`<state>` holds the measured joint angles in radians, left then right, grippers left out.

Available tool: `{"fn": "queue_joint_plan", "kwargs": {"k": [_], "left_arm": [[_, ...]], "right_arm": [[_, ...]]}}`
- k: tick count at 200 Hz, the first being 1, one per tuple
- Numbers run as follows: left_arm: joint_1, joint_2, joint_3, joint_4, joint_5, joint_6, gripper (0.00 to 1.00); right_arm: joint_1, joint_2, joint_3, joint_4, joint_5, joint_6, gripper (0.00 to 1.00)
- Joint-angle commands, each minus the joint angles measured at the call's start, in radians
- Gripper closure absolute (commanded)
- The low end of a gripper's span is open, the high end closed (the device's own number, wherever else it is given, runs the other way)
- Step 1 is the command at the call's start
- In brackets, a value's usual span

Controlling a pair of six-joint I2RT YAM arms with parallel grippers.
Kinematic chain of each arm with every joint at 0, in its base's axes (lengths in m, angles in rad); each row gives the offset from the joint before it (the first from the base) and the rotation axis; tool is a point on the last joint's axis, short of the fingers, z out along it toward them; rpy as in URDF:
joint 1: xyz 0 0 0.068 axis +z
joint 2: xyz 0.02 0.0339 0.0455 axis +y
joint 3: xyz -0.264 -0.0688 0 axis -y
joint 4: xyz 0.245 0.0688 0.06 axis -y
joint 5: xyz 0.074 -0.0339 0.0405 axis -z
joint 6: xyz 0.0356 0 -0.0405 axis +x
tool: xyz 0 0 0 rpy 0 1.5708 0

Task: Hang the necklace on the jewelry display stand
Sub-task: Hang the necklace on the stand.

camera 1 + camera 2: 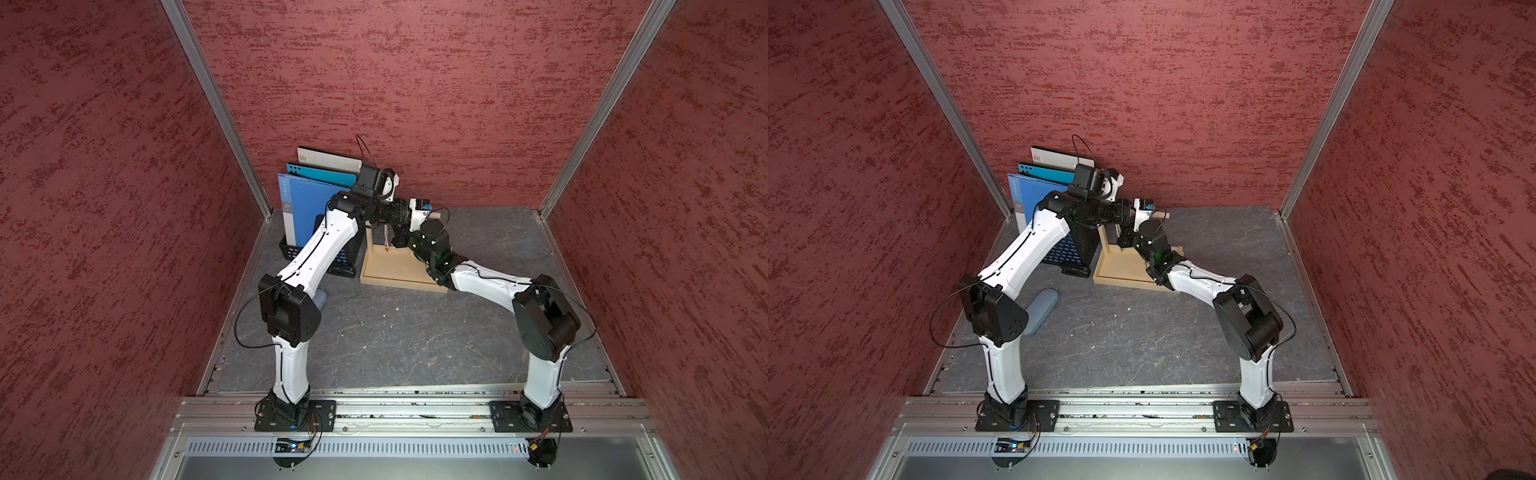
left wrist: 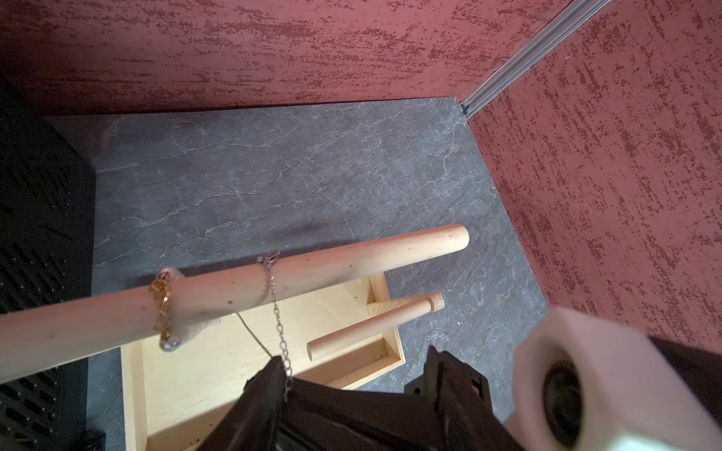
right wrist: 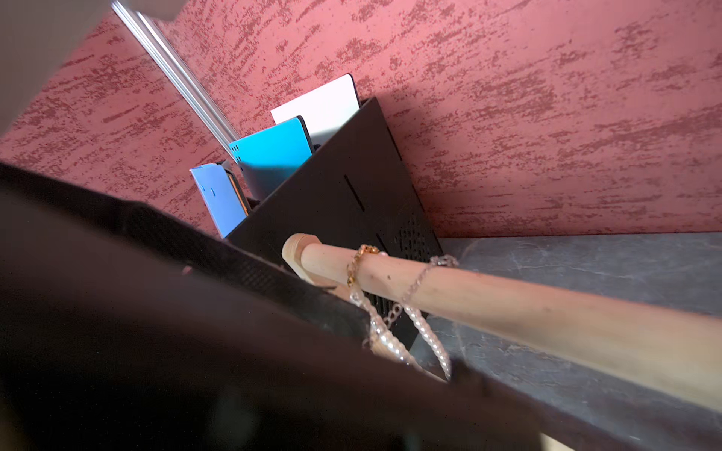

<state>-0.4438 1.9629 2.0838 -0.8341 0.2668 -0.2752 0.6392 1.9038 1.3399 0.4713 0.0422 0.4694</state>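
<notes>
The jewelry display stand is pale wood, with a rimmed tray base (image 1: 399, 276) (image 1: 1125, 276), a long dowel (image 2: 332, 261) (image 3: 527, 312) and a short low bar (image 2: 375, 324). The necklace (image 2: 269, 289) (image 3: 426, 332), a pearl strand with a gold clasp and a thin silver chain, is looped over the dowel near its post. It hangs down in a top view (image 1: 386, 235). My left gripper (image 2: 353, 355) is open beside the dowel, and the chain's end drapes against one of its fingers (image 2: 273, 386). My right gripper (image 1: 398, 242) is shut under the dowel. The pearls run down behind it, so any grip on them is hidden.
A black mesh file rack (image 1: 328, 266) (image 3: 351, 187) with blue folders (image 1: 307, 203) stands just left of the stand, against the back wall. A grey-blue oval object (image 1: 1042, 309) lies on the dark slate floor by the left arm. Red walls close in on three sides.
</notes>
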Motion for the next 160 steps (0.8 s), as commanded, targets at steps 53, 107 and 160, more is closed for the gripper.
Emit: {"fn": "queue_joint_plan", "kwargs": {"k": [53,107,160], "left_arm": [[0.012,-0.071,-0.052,0.011,-0.066,0.048,0.40],[0.017,-0.089,-0.076,0.029,-0.053,0.052,0.38],[0.012,-0.073,-0.054,0.046,0.003,0.024,0.38]], "right_arm": [[0.001,-0.026,-0.001,-0.012,0.084,-0.016,1.00],[0.000,-0.023,-0.001,-0.021,0.077,-0.011,1.00],[0.010,-0.053,-0.078,0.033,-0.010,-0.037,0.79]]}}
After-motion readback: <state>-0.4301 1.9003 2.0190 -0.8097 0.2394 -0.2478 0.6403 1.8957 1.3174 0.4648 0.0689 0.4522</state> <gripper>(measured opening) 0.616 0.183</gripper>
